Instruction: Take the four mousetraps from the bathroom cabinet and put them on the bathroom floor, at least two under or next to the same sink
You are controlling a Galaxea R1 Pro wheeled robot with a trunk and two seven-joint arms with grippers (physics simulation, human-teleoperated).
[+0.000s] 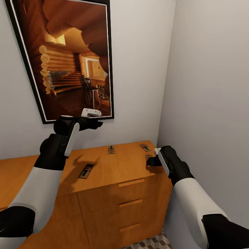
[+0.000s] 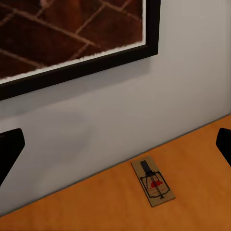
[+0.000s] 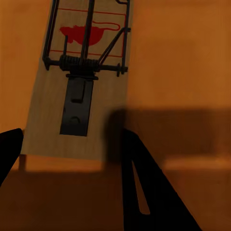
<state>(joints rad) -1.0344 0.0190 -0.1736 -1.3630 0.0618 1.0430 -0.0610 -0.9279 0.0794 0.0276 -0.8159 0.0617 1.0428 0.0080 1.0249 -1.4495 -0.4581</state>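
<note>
Step in hand: picking traps off the cabinet top (image 1: 114, 169). My right gripper (image 1: 151, 161) sits low at the near right edge, jaws spread, one mousetrap (image 3: 82, 82) just ahead, not yet between them. Next move: advance, straddle, close. My left gripper (image 1: 95, 121) hangs higher, jaws wide, above a trap (image 2: 153, 182) near the wall (image 2: 159, 96). Two others (image 1: 86, 171) (image 1: 145, 147) lie apart.

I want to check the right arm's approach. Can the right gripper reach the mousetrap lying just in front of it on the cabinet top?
Probably yes. The right gripper hovers open right at the mousetrap, which lies flat on the cabinet top, and nothing stands between them.
</note>
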